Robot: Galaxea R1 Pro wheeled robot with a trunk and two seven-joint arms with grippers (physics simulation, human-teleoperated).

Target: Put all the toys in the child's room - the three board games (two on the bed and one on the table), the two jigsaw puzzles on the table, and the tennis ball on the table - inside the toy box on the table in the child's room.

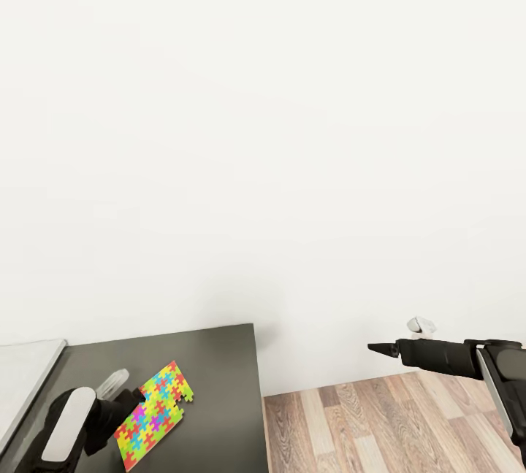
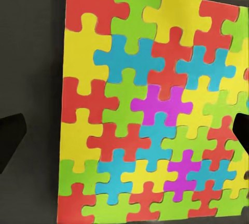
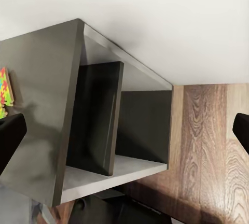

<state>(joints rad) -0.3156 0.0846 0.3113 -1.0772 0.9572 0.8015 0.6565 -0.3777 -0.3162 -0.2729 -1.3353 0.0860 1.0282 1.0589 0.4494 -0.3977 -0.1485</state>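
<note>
1. Facing a bare white wall (image 1: pixel 263 130), I have the dark grey cabinet section of the worktop (image 1: pixel 212 363) at the near left, with wood-plank floor (image 1: pixel 380 422) to its right.
2. The right wrist view shows the cabinet's open side shelves (image 3: pixel 119 125), so that arm is held out over the floor, clear of the work.
3. The jigsaw puzzle (image 1: pixel 155 414) lies flat on the dark worktop around the middle of its depth, probably just where it was left for pickup.
4. My left claw (image 1: pixel 128 401) hovers right above the puzzle, fingers spread wide to either side, holding nothing; I judge it is lined up for a grasp.
5. My right claw (image 1: pixel 383 348) reaches left over the floor, fingers apart and empty.
</note>
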